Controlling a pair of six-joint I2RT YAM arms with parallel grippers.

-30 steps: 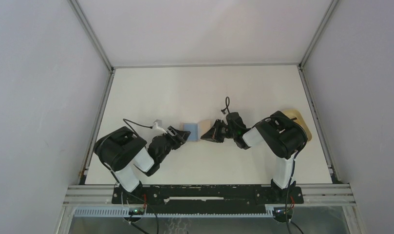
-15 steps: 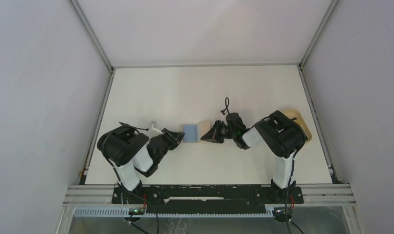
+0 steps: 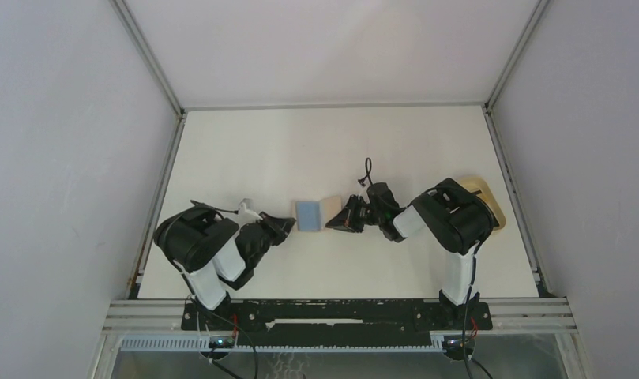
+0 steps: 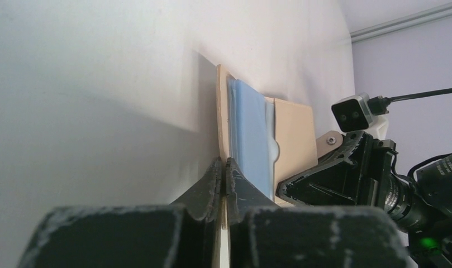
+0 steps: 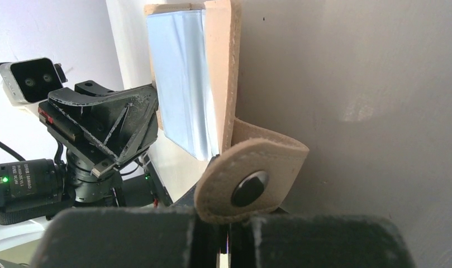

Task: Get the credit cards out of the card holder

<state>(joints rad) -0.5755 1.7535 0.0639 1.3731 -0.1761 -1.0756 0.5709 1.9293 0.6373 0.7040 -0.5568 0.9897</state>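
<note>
Top external view first: the card holder (image 3: 332,211) sits near the middle of the bench (image 3: 324,142), strung between the two arms. The blue card (image 3: 306,215) lies inside the open holder, with a tan edge showing to its left. (No sign of a black card from any angle, so I can't say where it is.)

Right wrist view: the right fingers (image 5: 128,234) are squeezed together on the snap flap (image 5: 250,187), so that end of the holder is anchored.

Left wrist view: the left fingers (image 4: 204,192) are pinched down to a sliver, and the holder's thin tan back panel runs straight into the seam between them. The blue card lies flat against that panel, just beside the finger on its side. Whether its end is caught in the pinch too, I honestly can't tell, because the finger hides it.

What matters for the pull is that the card's long axis runs crosswise to the line from one set of fingers to the other, front-to-back across the bench. Its long side faces the left arm, which is the nearer one. So my guess is it has to slide out leftward across that axis, away from the right fingers. If the left fingers only have the tan panel, pulling would just tug the holder against the right grip.
</note>
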